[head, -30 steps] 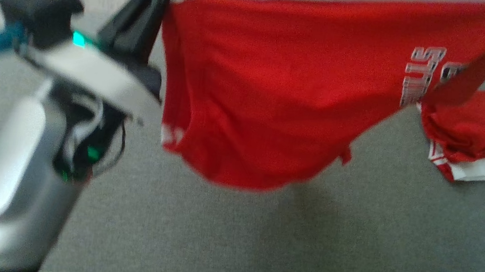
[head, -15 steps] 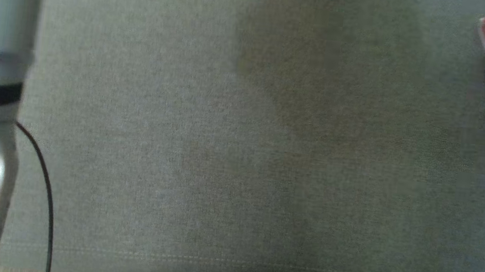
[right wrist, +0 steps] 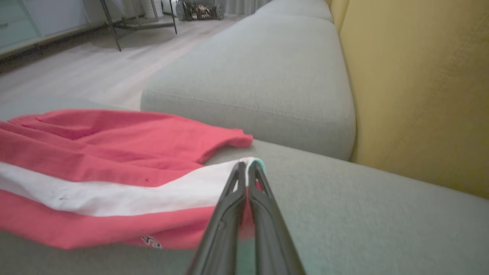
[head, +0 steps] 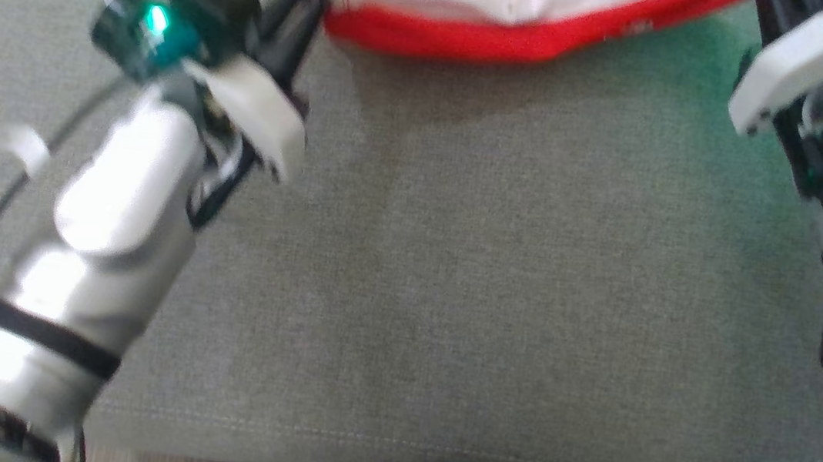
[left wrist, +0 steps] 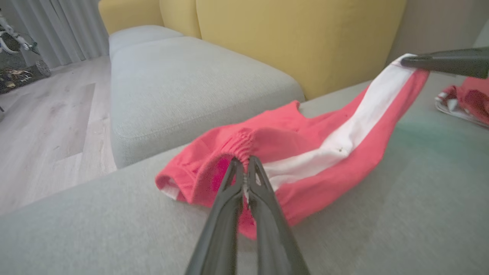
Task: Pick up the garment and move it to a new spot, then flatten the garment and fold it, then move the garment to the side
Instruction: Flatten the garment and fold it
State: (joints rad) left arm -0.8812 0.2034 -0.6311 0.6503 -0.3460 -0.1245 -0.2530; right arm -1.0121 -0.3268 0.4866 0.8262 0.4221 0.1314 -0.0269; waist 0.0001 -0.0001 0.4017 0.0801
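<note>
A second ago the garment hung in the air between the two claws, its middle sagging clear of the sofa. Now most of it lies on the grey seat (head: 452, 282). The head camera has swung as well, so the wrist views are the surer guide. The carry to a new spot looks all but finished, and flattening is probably the next step.

On the left, the left claw (left wrist: 244, 165) is closed tight on the gathered elastic edge of the garment (left wrist: 290, 131), with red cloth bunched into a small fold around the tips. From there the garment runs rightward across the seat, in front of the yellow backrest (left wrist: 298, 42). It is red with a broad white stripe along its length, and the stripe carries a few dark specks. It is not yet flat – the near edge is rolled under, soft ridges cross the red panel, and the cloth rises a little towards its right end. A small printed mark sits by the lower edge in the right wrist view.

On the right, the right claw (right wrist: 246, 166) is likewise pinched shut on the end of the white stripe at the garment's corner. Further right, well apart, a second red piece (left wrist: 466, 101) lies crumpled on the seat.
</note>
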